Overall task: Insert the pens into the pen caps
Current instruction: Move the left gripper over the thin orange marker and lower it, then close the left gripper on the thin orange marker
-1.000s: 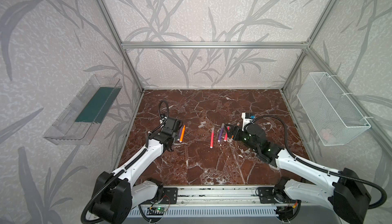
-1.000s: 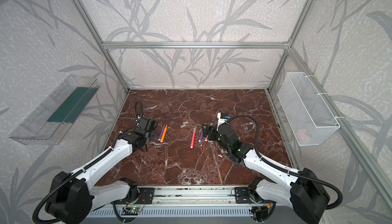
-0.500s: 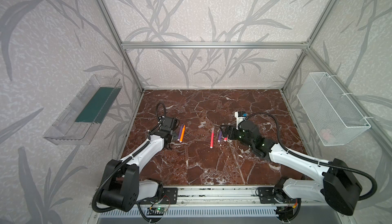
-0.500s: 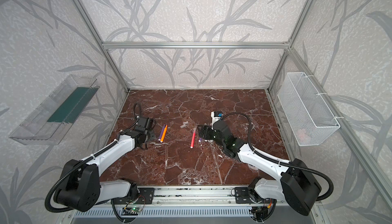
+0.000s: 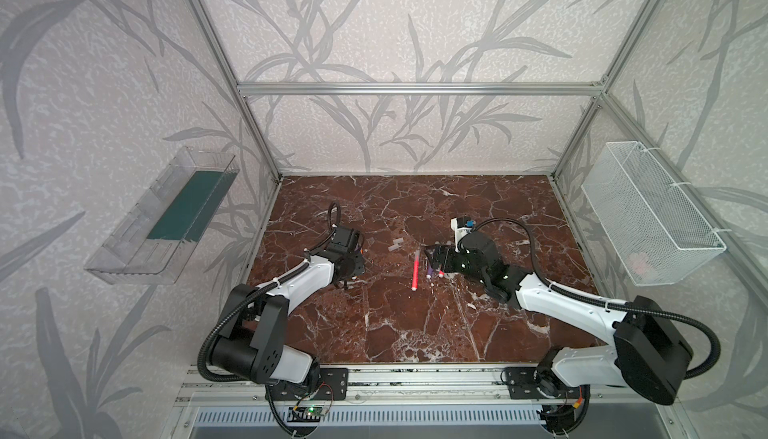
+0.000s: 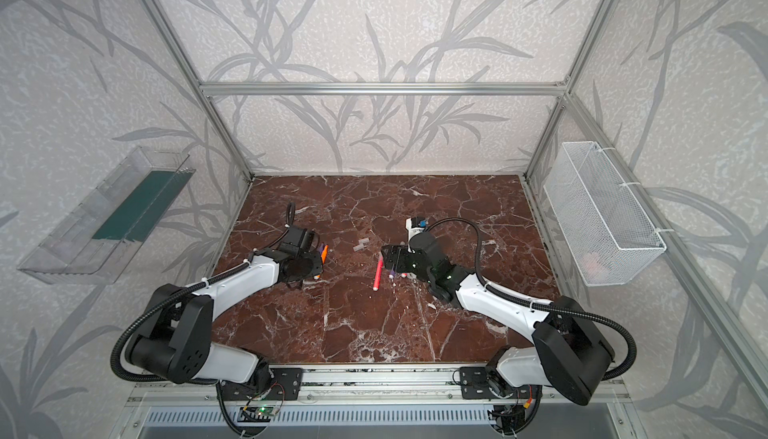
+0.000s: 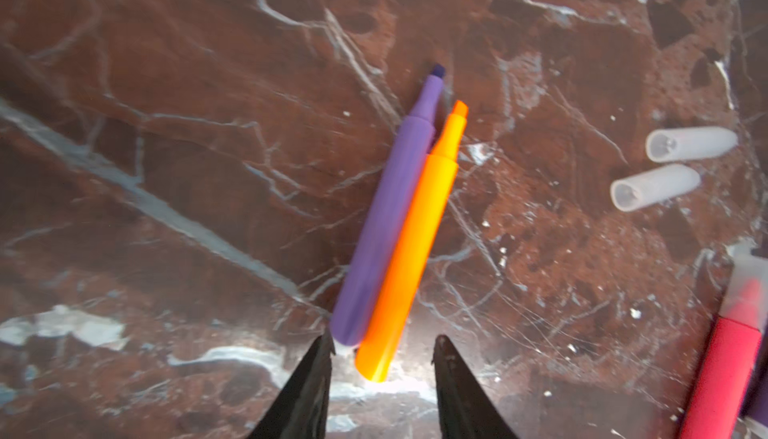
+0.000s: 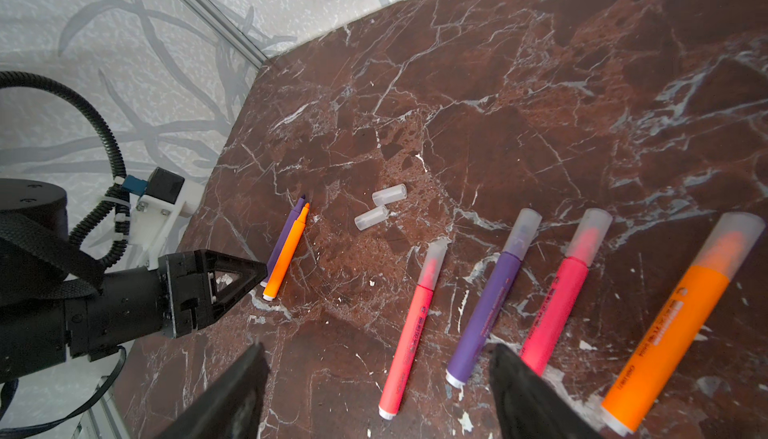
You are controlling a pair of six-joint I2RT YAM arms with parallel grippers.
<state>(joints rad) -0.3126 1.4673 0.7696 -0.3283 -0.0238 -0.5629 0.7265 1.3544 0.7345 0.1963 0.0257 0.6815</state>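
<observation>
Altogether six pens (image 8: 486, 304) and two loose caps (image 8: 371, 217).

White arms (image 5: 309, 277), black joints (image 5: 266, 333), corrugated black cables (image 8: 107, 138)

Back of surface (image 5: 478, 196): bare, open to either arm.
Loose caps (image 8: 389, 194): two, just beside each other, free room around.
Purple pen (image 7: 386, 208) and orange pen (image 7: 411, 250): touch along their length, no gap for jaws between.
Left gripper (image 7: 382, 343): crowds that pair's rear ends.
Capped pens (image 8: 490, 304): four, narrow gaps between.
</observation>
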